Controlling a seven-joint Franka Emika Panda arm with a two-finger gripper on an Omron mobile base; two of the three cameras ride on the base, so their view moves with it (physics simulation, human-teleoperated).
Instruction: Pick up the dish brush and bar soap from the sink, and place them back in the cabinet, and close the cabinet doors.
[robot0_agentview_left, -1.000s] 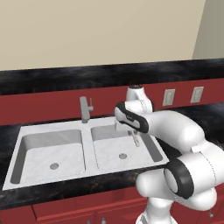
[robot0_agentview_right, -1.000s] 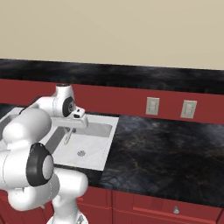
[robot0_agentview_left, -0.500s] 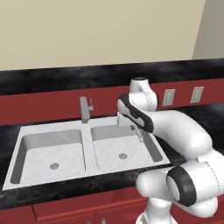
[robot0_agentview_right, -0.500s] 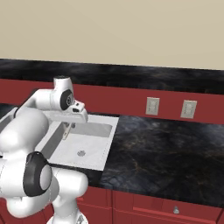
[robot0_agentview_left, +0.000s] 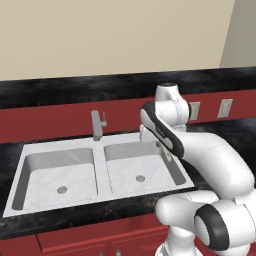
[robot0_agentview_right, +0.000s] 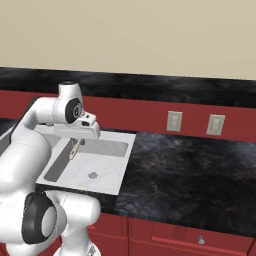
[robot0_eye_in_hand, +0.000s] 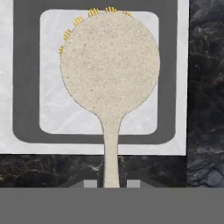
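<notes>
The jaws are pinching the thin handle of the one dish brush (robot0_eye_in_hand: 110, 74), pressed in on it from either side at the bottom of the hand view. The brush's round, pale, speckled head is filling the middle of that view, with short yellow bristles peeking out along its upper left rim. In the right base view the brush (robot0_agentview_right: 74, 148) is hanging down from the gripper (robot0_agentview_right: 76, 143) as a thin pale stick, clear of the basin floor. In the left base view the gripper (robot0_agentview_left: 165, 151) is sitting below the white forearm, and the brush there is too small to make out clearly.

Beneath the brush, one sink (robot0_agentview_left: 96, 152) is lying set into the dark marbled counter (robot0_agentview_right: 190, 175). The sink is showing two basins, each with one round drain, and the brush is hanging over the basin on the right in the left base view. One grey faucet (robot0_agentview_left: 96, 125) is standing upright behind the divider between the basins.

On the red backsplash, two pale wall outlets (robot0_agentview_right: 174, 121) are sitting side by side. One small silver knob (robot0_agentview_right: 201, 240) is showing on the red drawer front below the counter. No writing or label is readable anywhere.
</notes>
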